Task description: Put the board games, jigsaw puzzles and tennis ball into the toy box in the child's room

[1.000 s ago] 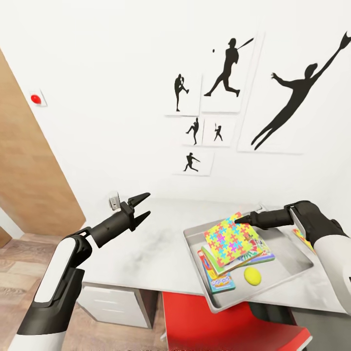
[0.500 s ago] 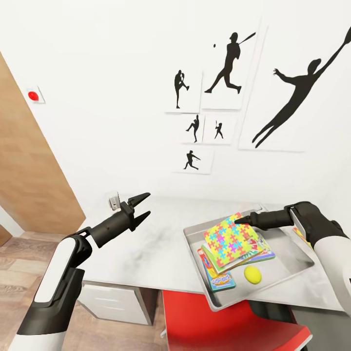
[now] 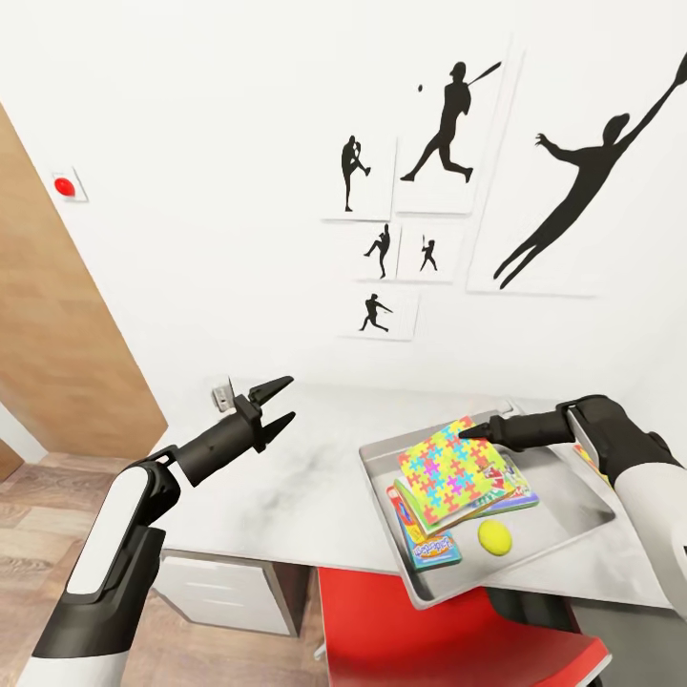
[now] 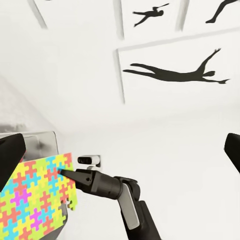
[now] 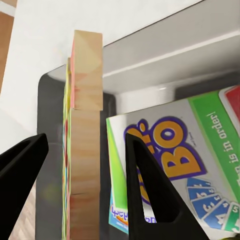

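The pale grey toy box [image 3: 582,530] sits on the light grey table [image 3: 305,487]. Inside it, a jigsaw puzzle [image 3: 447,468] leans tilted on stacked board games [image 3: 431,551], with the tennis ball [image 3: 494,538] beside them. My right gripper [image 3: 474,430] is at the puzzle's far upper corner. In the right wrist view its open fingers [image 5: 147,195] straddle the puzzle's wooden edge [image 5: 86,145] with gaps on both sides, above a green-edged board game [image 5: 185,155]. A second puzzle-patterned piece [image 3: 589,464] peeks out beside my right forearm. My left gripper [image 3: 283,402] hovers open over the table, left of the box.
A red chair [image 3: 429,630] stands under the table's front edge below the box. White drawers [image 3: 224,592] are under the left end. A small grey fixture [image 3: 224,392] sits at the table's back left. A brown door [image 3: 57,334] and black sports pictures [image 3: 448,134] line the wall.
The head view shifted slightly a second ago. Both arms, the puzzle and the other toys stand as before.
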Tool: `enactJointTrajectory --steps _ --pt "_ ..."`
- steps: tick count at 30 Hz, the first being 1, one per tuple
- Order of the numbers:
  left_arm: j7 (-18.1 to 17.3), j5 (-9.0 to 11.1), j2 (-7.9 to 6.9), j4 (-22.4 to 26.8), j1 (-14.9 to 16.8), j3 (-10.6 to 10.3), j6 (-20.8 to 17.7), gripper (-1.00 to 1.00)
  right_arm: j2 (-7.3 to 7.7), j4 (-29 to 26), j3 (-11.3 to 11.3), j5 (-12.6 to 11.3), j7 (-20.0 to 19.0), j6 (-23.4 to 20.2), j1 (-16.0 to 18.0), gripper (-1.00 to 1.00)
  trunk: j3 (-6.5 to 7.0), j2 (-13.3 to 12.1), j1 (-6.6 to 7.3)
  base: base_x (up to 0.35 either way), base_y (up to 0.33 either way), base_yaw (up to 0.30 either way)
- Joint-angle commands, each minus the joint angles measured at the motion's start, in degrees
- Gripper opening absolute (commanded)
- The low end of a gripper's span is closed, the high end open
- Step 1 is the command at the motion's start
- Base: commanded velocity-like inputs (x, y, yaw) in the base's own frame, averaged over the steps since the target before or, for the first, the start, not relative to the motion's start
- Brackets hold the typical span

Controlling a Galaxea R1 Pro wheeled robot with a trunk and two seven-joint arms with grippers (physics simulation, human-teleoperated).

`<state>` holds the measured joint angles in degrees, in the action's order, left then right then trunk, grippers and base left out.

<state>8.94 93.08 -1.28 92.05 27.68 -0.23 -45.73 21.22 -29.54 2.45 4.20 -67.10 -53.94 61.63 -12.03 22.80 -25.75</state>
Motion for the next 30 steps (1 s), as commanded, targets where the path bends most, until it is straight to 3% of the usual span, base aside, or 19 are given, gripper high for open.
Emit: enactJointTrajectory --steps 1,30 --pt "0.5 0.6 -0.03 0.1 0.0 0.0 -0.1 1.0 0.0 0.0 0.1 0.5 -0.5 -0.2 0.0 -1.0 -0.15 0.1 -0.03 0.0 0.0 0.0" --pt "0.3 0.5 -0.04 0.1 0.3 -0.5 -0.1 1.0 0.05 0.1 0.1 0.4 -0.5 -0.2 0.0 -1.0 -2.25 0.1 -0.03 0.0 0.0 0.0"
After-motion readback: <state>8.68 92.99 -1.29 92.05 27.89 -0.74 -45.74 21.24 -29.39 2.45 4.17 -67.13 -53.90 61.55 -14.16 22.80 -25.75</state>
